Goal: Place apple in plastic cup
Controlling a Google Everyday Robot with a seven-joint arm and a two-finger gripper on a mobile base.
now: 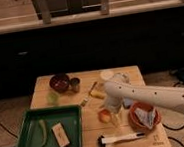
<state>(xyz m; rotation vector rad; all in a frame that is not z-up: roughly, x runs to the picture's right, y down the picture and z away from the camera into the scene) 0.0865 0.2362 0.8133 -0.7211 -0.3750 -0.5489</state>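
- A white robot arm [154,96] reaches in from the right over the light wooden table [42,91]. Its gripper [111,111] points down near the table's middle.
- The small round orange-red apple [105,116] is right at the gripper's tip, low at the tabletop. The gripper is open, not closed on it.
- A pale green see-through cup [52,98] stands well apart to the left, near a dark red bowl [60,83].
- An orange bowl [135,119] sits just right of the apple.
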